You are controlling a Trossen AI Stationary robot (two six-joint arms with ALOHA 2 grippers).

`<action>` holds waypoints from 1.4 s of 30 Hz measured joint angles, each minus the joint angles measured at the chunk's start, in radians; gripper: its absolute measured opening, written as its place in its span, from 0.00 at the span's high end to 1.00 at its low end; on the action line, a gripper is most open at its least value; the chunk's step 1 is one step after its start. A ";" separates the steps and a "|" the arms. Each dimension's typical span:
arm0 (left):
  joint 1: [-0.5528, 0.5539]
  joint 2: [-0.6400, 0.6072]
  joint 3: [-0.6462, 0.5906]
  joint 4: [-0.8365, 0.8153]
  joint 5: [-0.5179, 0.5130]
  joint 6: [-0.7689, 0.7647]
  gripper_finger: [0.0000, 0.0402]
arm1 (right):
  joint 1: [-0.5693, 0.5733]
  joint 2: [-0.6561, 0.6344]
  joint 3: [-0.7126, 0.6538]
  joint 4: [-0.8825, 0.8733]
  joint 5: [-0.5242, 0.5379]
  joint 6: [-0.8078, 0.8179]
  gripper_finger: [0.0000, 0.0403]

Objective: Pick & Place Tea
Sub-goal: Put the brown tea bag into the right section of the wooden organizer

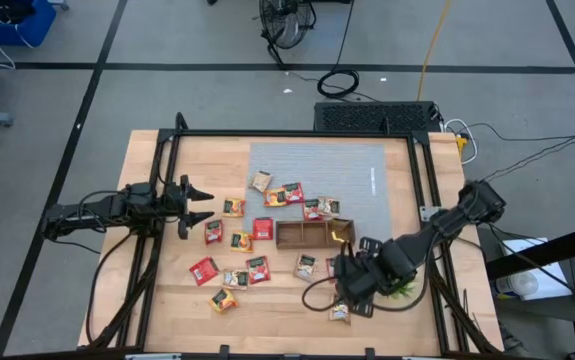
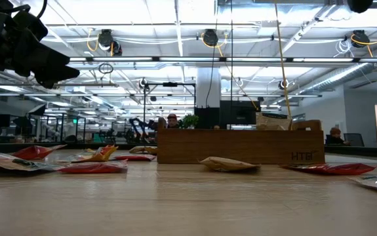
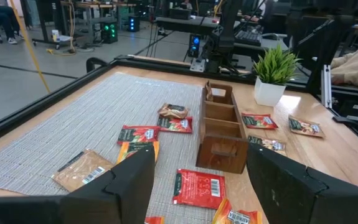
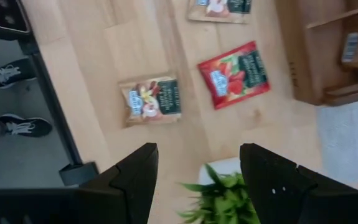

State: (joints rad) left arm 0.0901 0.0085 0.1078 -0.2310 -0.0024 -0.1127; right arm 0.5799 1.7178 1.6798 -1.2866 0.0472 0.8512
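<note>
Setting: an open workshop hall with ceiling lamps; a pale wooden bench bearing a grey woven mat.

Item, my left fingers: spread apart, holding nothing, raised over the bench's left side. Ahead of them, on the mat and the bare wood, lie scattered tea sachets, red, orange-yellow and pale. One red sachet lies just in front of the tips; a tan one lies off to one side.

Item, wooden tray: three compartments, standing beyond the sachets from my left fingers, between my two arms. One sachet leans inside its far compartment.

Item, my right fingers: also parted and empty, hanging over the bench's near right corner, right above a small green plant in a white pot. Past the tips lie a pale sachet and a red sachet, with the tray's end just beyond.

Item, a person's dark shoes on the floor beside the bench edge.
</note>
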 joint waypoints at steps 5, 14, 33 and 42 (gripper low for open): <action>0.000 0.000 0.000 0.000 0.000 0.000 0.37 | 0.015 0.032 0.000 0.037 0.000 0.001 0.47; 0.000 0.000 0.000 0.000 0.000 0.000 0.37 | 0.009 0.063 -0.032 0.094 0.004 -0.005 0.47; 0.000 0.000 0.000 0.000 0.000 0.000 0.37 | 0.002 0.063 -0.321 0.408 -0.038 -0.051 0.47; 0.000 0.000 0.000 0.000 0.000 0.000 0.37 | 0.000 0.115 -0.339 0.460 -0.052 -0.076 0.47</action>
State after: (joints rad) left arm 0.0900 0.0083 0.1078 -0.2310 -0.0023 -0.1127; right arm 0.5796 1.8326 1.3404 -0.8265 -0.0047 0.7752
